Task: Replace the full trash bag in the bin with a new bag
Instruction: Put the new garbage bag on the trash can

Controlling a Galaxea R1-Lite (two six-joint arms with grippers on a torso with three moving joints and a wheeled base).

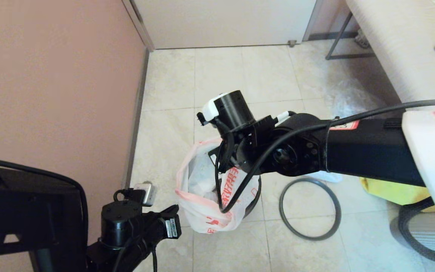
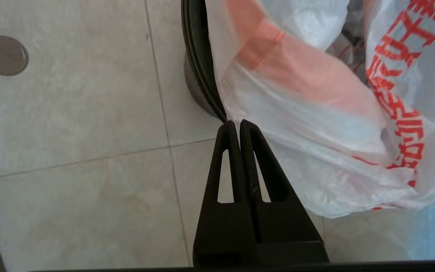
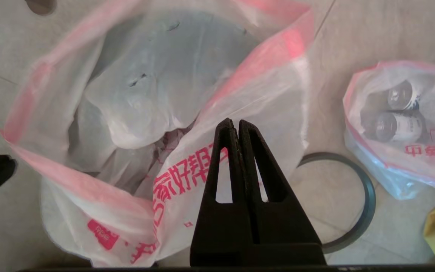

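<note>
Fingers (image 3: pixel 236 126) of both grippers pressed together, empty; new bag (image 3: pixel 187 177) bears red Chinese characters.

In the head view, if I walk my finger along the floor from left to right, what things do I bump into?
Left gripper low beside the pink wall → thin white plastic bag with red print, draped over the small black bin → dark-grey rim ring lying flat on the tiles → yellow bag.

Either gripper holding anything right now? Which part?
Nothing visibly held. Left gripper is shut, tips at the new bag by the bin; right gripper is shut above the bag.
</note>
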